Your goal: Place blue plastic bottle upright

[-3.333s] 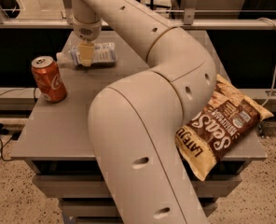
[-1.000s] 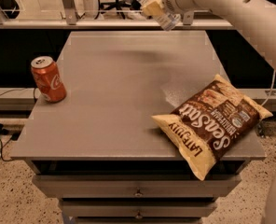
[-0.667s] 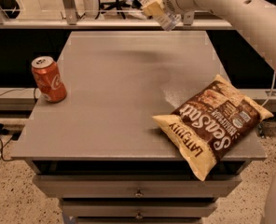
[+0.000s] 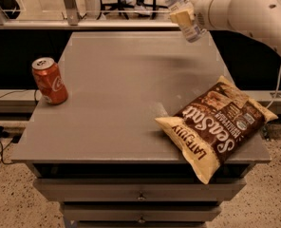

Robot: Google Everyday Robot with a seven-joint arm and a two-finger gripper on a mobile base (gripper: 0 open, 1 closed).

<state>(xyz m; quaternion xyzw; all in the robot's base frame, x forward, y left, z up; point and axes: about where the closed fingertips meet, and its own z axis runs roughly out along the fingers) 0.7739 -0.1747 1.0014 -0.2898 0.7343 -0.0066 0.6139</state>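
Blue plastic bottle aloft over far right edge of table, cap up, slightly tilted, probably staged for upright set-down. Chip bag front right, red soda can left, both well apart from it. Gripper closed around bottle's mid-body, bearing its weight.

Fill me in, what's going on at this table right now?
The arm's end effector is gripping the blue plastic bottle in the air, tilted, above the far right corner of the table. The bottle has not been set down yet. A red soda can stands upright near the left edge, and a chip bag lies at the front right, overhanging the edge.
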